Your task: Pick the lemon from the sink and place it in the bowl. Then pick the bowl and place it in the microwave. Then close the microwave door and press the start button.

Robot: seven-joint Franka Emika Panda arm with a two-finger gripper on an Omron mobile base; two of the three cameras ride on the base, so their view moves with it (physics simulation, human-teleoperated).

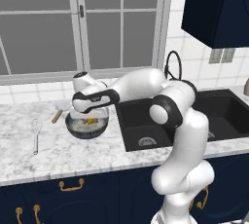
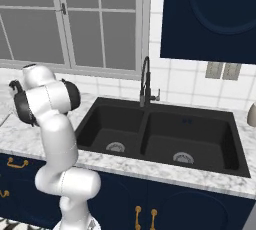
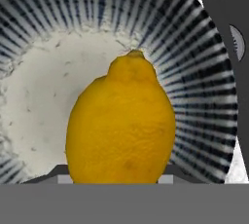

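My gripper [image 1: 90, 115] hangs just over the bowl [image 1: 78, 128], which stands on the marble counter left of the sink [image 1: 132, 117]. The jaws are shut on the lemon [image 1: 90, 120], a yellow oval held above the bowl's inside. In the hand view the lemon [image 3: 121, 125] sits between my fingers at the gripper [image 3: 114, 178], with the bowl's pale speckled floor and streaked dark wall [image 3: 194, 72] behind it. Both basins of the black sink [image 2: 200, 139] hold nothing. The microwave and its door are out of view.
A whisk [image 1: 36, 133] lies on the counter left of the bowl, and a wooden-handled tool [image 1: 57, 116] lies behind it. The black arched faucet [image 2: 145, 81] rises behind the sink. A dark blue wall cabinet [image 1: 219, 9] hangs at the upper right.
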